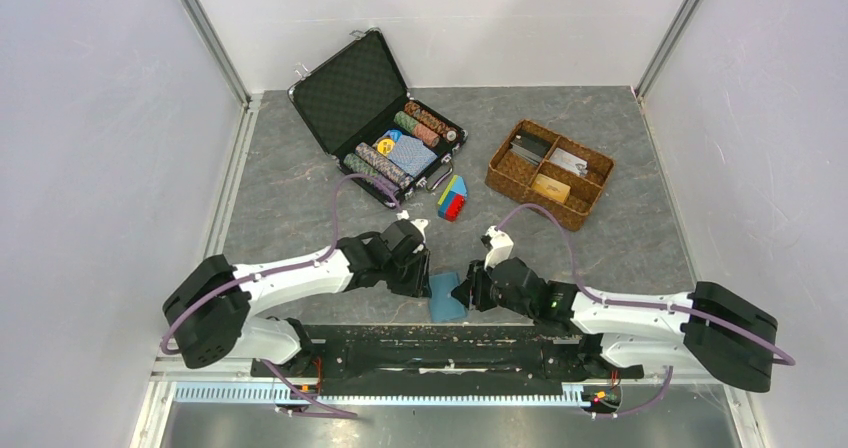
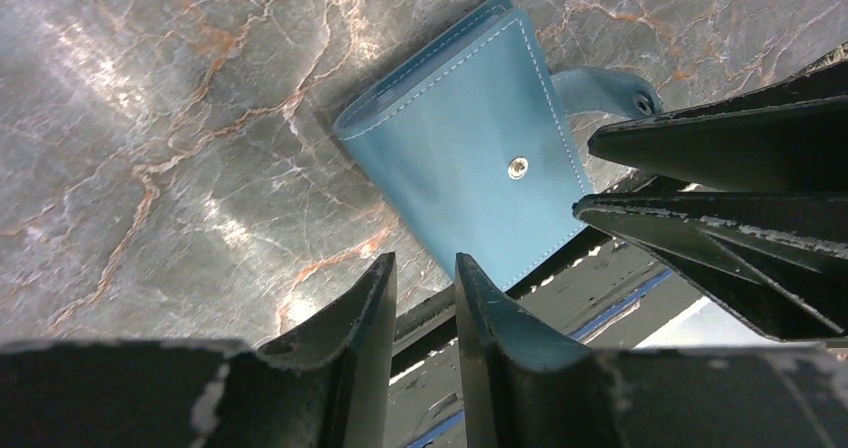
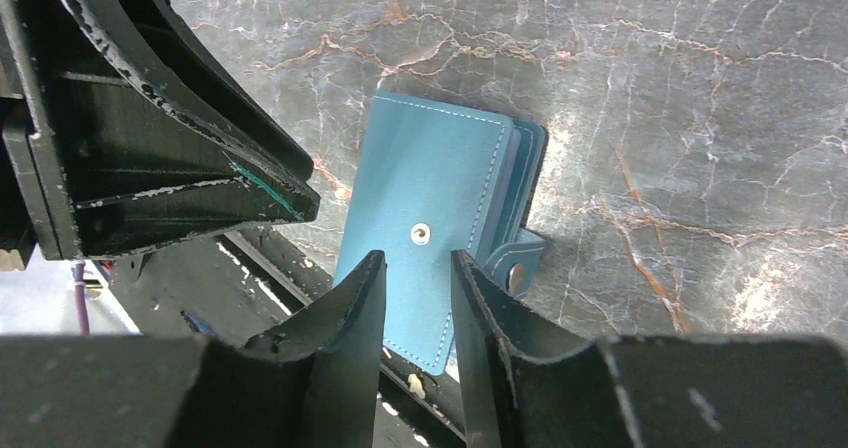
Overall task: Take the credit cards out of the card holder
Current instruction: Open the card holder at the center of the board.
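Left claw [image 2: 425, 260], right claw [image 3: 416, 258] both slightly parted, gripping nothing; card holder [image 1: 447, 298] shut flat between; open case [image 1: 350, 88] holds chips [image 1: 425, 120].

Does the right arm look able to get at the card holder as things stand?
Probably yes: the card holder lies closed ahead of the right gripper, its jaws slightly apart; the left gripper sits beside it, not in the way.

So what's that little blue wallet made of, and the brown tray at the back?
Wallet: looks like smooth leather or faux leather, matte light blue, with white edge stitching and a shiny metal snap. Tray: woven wicker or rattan, going by its brown basket-weave walls; too small to tell which.
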Tool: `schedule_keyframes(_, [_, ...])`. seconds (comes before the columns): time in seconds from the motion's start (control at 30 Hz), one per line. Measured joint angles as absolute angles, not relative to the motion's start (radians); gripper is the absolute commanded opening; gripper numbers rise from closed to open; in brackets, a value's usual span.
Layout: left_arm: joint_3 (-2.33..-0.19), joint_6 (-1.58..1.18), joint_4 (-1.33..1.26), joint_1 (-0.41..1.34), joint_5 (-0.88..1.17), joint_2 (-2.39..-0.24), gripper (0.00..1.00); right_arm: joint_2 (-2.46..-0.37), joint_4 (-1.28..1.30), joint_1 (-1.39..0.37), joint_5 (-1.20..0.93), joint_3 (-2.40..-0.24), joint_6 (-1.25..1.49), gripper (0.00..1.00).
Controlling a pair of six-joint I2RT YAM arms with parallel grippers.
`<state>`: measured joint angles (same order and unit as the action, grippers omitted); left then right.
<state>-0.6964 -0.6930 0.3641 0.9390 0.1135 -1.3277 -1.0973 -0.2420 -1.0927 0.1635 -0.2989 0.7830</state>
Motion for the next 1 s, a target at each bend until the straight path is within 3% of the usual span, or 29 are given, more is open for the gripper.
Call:
schedule_keyframes(0.33, [-0.662, -0.699, 0.284, 0.938, 0.145, -1.405, 0.33, -1.114, -0.276, -1.079, 0.178, -0.259, 0.812, 0.42])
schedule_keyframes(1.0, [-0.630, -0.736, 0.170, 0.937, 0.216, -1.444, 0.28, -1.127, -0.438, -1.037, 0.075, -0.171, 0.860, 0.39])
